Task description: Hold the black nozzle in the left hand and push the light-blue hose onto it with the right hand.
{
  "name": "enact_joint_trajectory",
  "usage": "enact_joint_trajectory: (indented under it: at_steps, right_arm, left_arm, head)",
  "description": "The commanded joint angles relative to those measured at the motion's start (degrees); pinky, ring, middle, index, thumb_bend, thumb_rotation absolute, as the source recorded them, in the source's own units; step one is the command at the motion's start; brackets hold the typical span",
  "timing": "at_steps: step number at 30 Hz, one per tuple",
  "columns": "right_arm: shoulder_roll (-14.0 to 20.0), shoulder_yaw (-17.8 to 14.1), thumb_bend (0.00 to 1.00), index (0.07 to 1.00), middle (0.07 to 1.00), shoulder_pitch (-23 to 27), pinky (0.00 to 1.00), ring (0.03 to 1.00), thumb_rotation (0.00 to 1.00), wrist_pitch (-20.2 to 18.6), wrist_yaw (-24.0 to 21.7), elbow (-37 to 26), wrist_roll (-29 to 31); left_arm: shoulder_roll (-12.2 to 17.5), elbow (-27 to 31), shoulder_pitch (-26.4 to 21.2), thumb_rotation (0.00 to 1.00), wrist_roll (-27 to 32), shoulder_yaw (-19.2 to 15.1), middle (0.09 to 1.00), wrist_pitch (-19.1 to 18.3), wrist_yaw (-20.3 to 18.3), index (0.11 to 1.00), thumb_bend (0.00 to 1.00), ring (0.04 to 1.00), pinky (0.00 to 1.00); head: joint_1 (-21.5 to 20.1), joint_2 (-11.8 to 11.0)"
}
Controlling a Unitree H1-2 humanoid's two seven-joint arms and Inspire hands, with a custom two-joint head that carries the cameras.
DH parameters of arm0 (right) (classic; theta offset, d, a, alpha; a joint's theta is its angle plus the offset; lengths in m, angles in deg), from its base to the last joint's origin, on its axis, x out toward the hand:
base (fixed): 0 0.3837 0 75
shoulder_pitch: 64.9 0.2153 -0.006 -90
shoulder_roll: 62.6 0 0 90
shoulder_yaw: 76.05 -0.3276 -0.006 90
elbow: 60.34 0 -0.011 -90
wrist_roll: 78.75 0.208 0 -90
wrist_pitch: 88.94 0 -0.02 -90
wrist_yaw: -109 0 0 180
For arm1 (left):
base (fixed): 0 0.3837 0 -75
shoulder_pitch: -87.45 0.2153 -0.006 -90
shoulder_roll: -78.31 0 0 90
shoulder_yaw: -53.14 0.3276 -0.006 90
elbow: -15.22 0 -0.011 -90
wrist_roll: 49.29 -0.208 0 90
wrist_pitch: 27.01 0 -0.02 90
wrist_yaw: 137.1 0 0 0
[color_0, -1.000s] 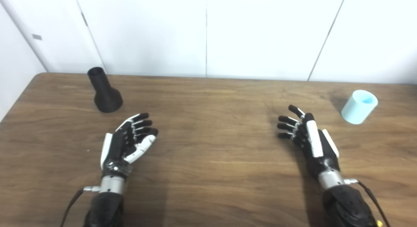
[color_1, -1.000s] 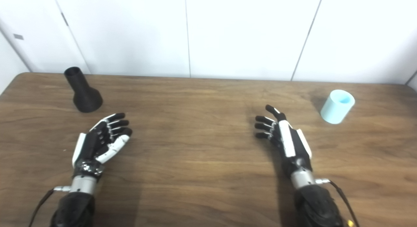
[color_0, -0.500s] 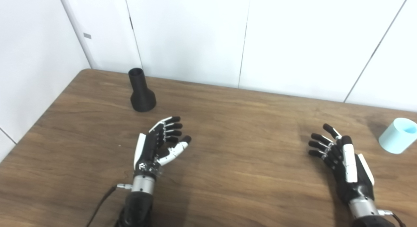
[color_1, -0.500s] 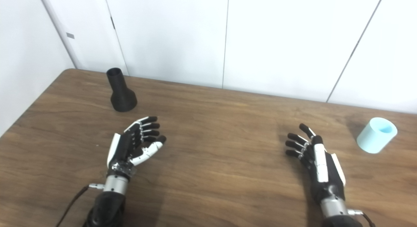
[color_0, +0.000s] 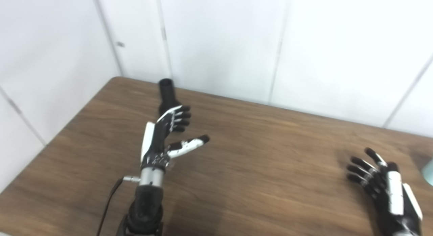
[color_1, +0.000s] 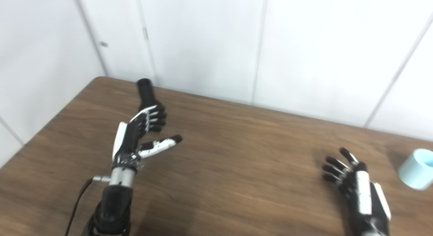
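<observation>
**Left hand raised before the nozzle**

The left hand (color_1: 140, 134) is lifted, fingers spread, thumb out, holding nothing, in front of the upright black nozzle (color_1: 145, 90) near the counter's (color_1: 236, 161) far edge. The right hand (color_1: 358, 192) hovers empty, fingers apart, near the light-blue hose (color_1: 414, 168).

- Our left hand (color_1: 137, 136) has black fingers with silver bands at the knuckles, a white plate along its back and a white thumb tipped in black.
- Beneath it we see a silver cylindrical wrist (color_1: 119, 176), then a black forearm (color_1: 111, 209).
- A thin black cable (color_1: 78, 202) plugs into a metal connector at that wrist.
- Our right hand (color_1: 360, 195) matches: black fingers, white back plates.
</observation>
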Motion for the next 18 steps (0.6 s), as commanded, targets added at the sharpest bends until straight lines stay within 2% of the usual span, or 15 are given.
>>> enact_joint_trajectory:
  at_steps: [1, 6, 12, 15, 18]
  right_arm:
    - [0.9, -1.2, 0.44, 0.894, 0.759, -0.1, 0.70, 0.725, 1.00, -3.2, 1.4, 0.4, 0.1]
    - [0.9, -1.0, 0.46, 0.900, 0.766, -0.1, 0.70, 0.730, 1.00, -4.3, 1.3, -0.7, -0.6]
    - [0.9, -0.8, 0.49, 0.907, 0.780, -0.3, 0.70, 0.736, 1.00, -4.8, 1.5, -1.7, -0.9]
    - [0.8, -1.0, 0.49, 0.914, 0.787, -0.5, 0.70, 0.745, 1.00, -5.3, 1.4, -2.3, -0.5]
    - [0.6, -1.2, 0.48, 0.908, 0.782, -0.5, 0.69, 0.738, 1.00, -6.5, 1.8, -3.2, -0.4]
  left_arm:
    - [1.0, 3.1, -1.7, 0.16, -1.0, -0.3, 0.730, -2.0, -0.3, 0.765, 0.93, 0.689, 0.69]
    - [3.2, 6.1, -2.8, 0.18, -2.6, -1.2, 0.750, -9.0, -1.6, 0.785, 0.94, 0.710, 0.70]
    - [5.7, 8.6, -4.0, 0.17, -4.3, -3.0, 0.777, -14.5, -2.3, 0.811, 0.93, 0.737, 0.73]
    - [7.2, 9.2, -4.5, 0.16, -4.4, -3.6, 0.793, -15.9, -2.7, 0.824, 0.92, 0.750, 0.73]
    - [9.3, 8.9, -5.0, 0.17, -5.4, -4.0, 0.799, -15.2, -2.4, 0.815, 0.92, 0.752, 0.69]
  head:
    - [0.0, -0.1]
    - [0.4, -0.4]
    - [1.0, -0.4]
    - [0.9, -0.1]
    - [0.9, 0.0]
